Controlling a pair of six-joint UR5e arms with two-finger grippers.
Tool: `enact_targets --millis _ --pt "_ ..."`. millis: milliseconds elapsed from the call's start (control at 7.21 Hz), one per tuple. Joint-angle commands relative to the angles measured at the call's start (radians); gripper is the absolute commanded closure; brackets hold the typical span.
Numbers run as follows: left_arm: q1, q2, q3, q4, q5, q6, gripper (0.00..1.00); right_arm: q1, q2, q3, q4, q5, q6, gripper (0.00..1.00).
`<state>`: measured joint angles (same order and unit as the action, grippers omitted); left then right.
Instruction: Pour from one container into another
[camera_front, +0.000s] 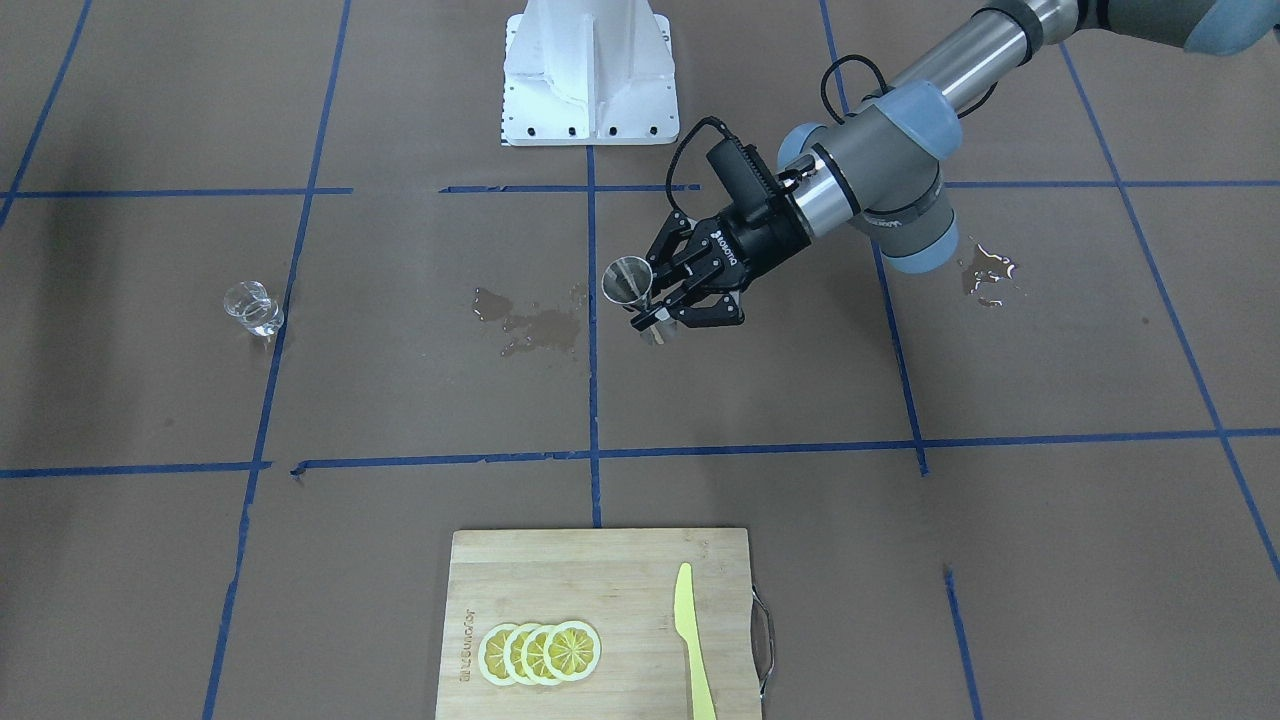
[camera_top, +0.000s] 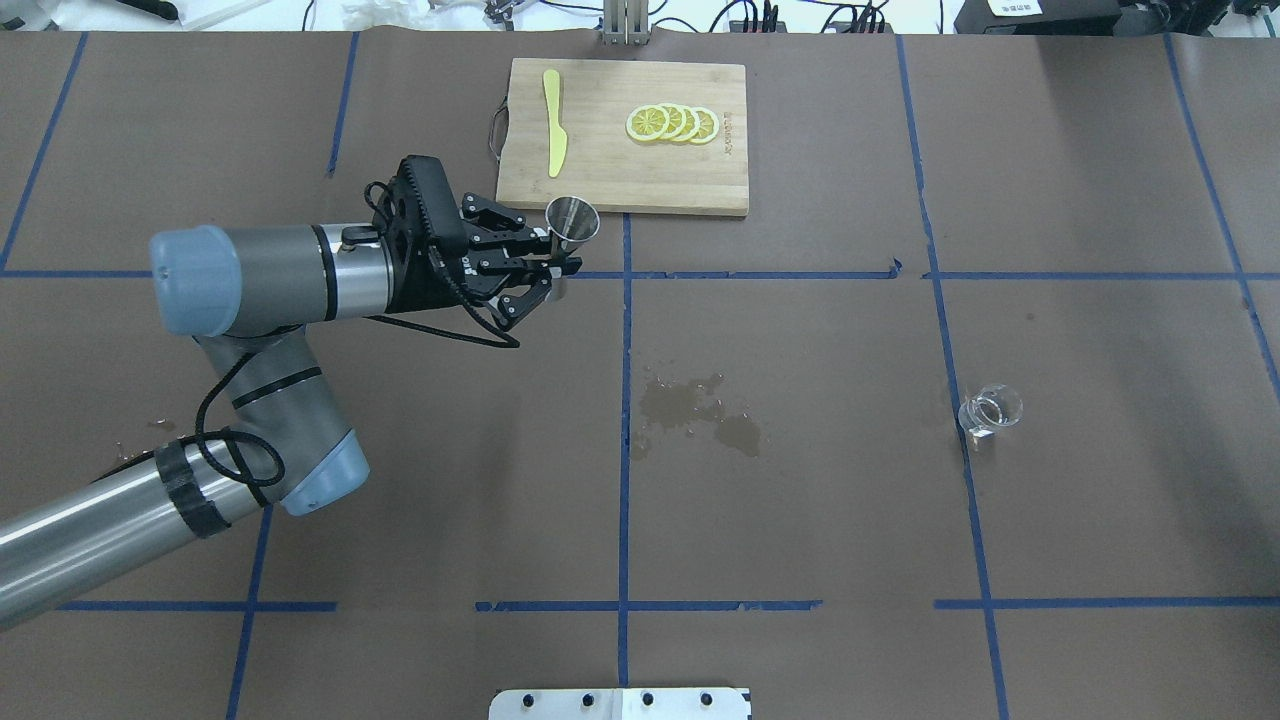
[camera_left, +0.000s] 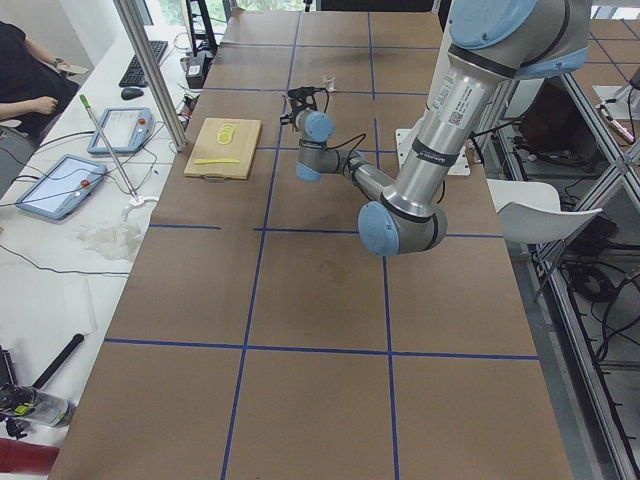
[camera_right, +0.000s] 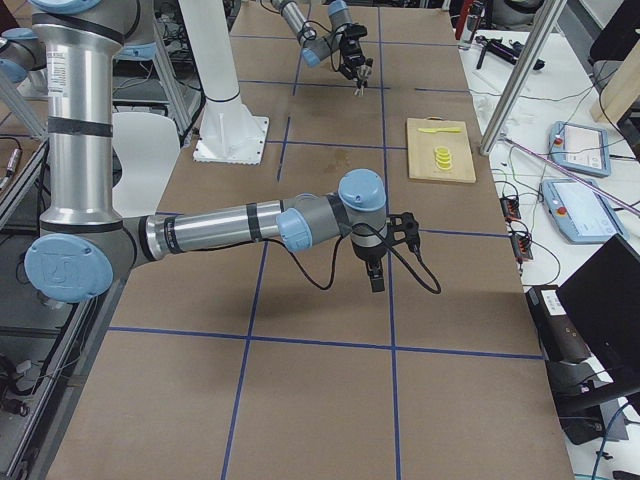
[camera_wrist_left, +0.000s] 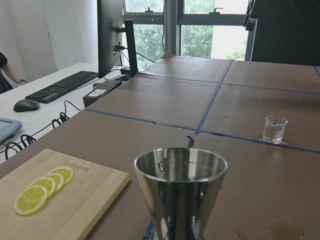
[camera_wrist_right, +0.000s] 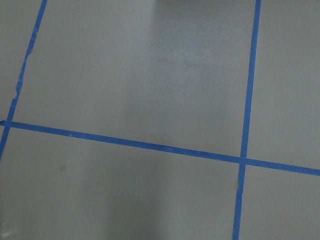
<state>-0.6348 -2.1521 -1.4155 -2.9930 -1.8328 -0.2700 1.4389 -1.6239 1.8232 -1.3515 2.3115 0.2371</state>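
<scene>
My left gripper (camera_front: 655, 305) is shut on the lower cone of the grey steel jigger (camera_front: 628, 280), which it holds upright near the table's middle, beside the cutting board's near corner in the overhead view (camera_top: 572, 222). In the left wrist view the jigger's open mouth (camera_wrist_left: 180, 167) fills the foreground. The clear glass cup (camera_front: 253, 308) stands alone and upright on the robot's right side of the table (camera_top: 990, 410), far from both grippers; it also shows small in the left wrist view (camera_wrist_left: 274, 129). My right gripper (camera_right: 375, 278) shows only in the exterior right view, pointing down over bare table; it is wide open.
A bamboo cutting board (camera_top: 600, 180) at the far edge carries several lemon slices (camera_top: 672, 123) and a yellow knife (camera_top: 555, 135). Wet spill patches (camera_top: 700, 410) darken the paper at the centre, and another (camera_front: 988, 270) lies under the left arm. The white robot base (camera_front: 588, 70) stands at the near edge.
</scene>
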Motion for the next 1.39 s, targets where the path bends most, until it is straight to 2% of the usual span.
enact_targets --millis 0,277,555,832,971,1110,1248 --pt "0.018 -0.040 0.032 -0.015 -0.014 0.047 1.00 0.000 0.004 0.001 0.000 0.000 0.001 0.00" --pt "0.020 -0.116 0.111 -0.017 -0.068 0.208 1.00 0.000 0.007 0.004 0.000 0.002 0.011 0.00" --pt "0.020 -0.126 0.112 -0.020 -0.069 0.174 1.00 -0.002 0.018 0.042 0.000 0.020 0.092 0.00" --pt "0.015 -0.117 0.112 -0.017 -0.059 0.140 1.00 -0.098 0.007 0.228 0.008 0.025 0.480 0.04" --pt "0.014 -0.115 0.112 -0.014 -0.053 0.134 1.00 -0.153 -0.004 0.266 0.071 -0.009 0.602 0.01" --pt "0.015 -0.115 0.112 -0.014 -0.036 0.130 1.00 -0.245 -0.010 0.287 0.150 -0.106 0.739 0.00" --pt "0.014 -0.114 0.112 -0.012 -0.034 0.120 1.00 -0.378 -0.014 0.322 0.185 -0.295 0.872 0.00"
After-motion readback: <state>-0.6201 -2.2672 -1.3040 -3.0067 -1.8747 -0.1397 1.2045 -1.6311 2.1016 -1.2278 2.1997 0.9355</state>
